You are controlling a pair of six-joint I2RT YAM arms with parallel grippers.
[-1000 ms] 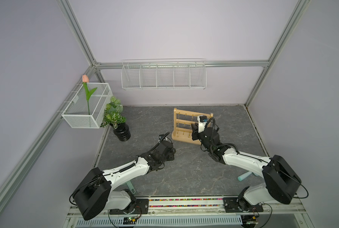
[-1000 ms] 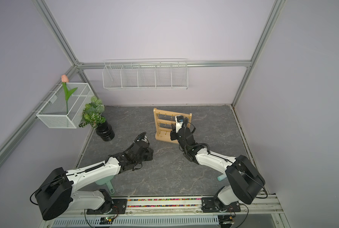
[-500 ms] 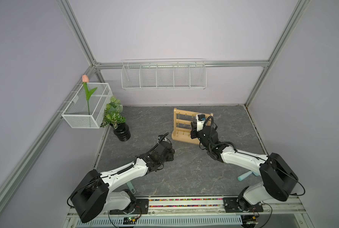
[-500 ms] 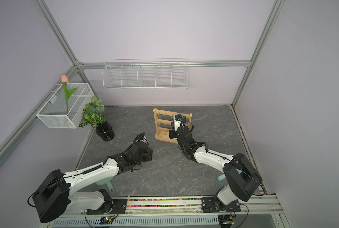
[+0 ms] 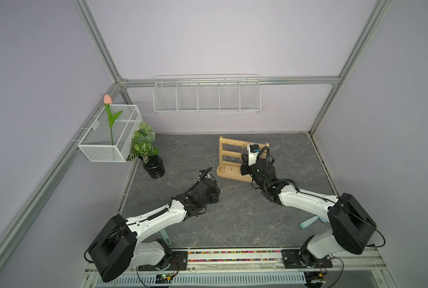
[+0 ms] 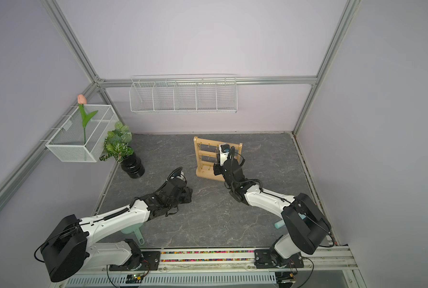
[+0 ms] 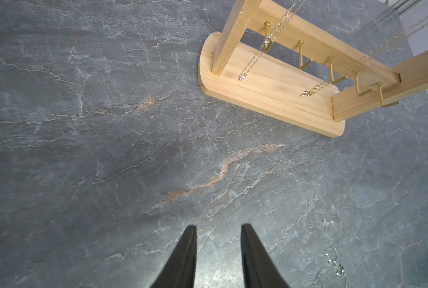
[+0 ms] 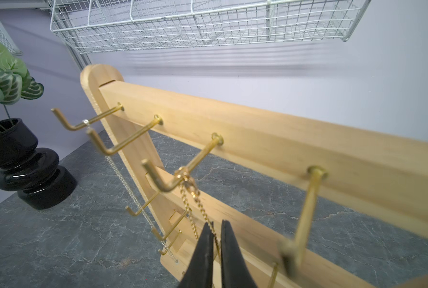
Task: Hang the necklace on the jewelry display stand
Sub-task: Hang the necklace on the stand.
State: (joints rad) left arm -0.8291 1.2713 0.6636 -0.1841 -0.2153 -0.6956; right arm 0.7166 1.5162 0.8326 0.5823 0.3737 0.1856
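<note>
**Right gripper pinched on gold necklace at the stand**

Jewelry display stand (image 5: pixel 230 174) is upright toward the back of the grey stone-look table (image 5: pixel 232 224). Right gripper (image 8: pixel 216 230) is close against the stand's top rail (image 8: pixel 257 139). Its fingers are closed tight, with a strand of the gold necklace (image 8: pixel 188 180) caught between the tips. The necklace's clasp end loops over the third hook (image 8: pixel 200 157) counted from the rounded post. Two strands drop from the hook, one into the gripper. A thin silver chain (image 8: pixel 85 122) hangs from the first hook on the same rail, apart from the gold one. Left gripper (image 7: pixel 217 229) sits low over bare table, well short of the stand's base, fingers parted with nothing between them. A silver necklace (image 7: pixel 333 265) lies loose on the table near it, untouched
</note>
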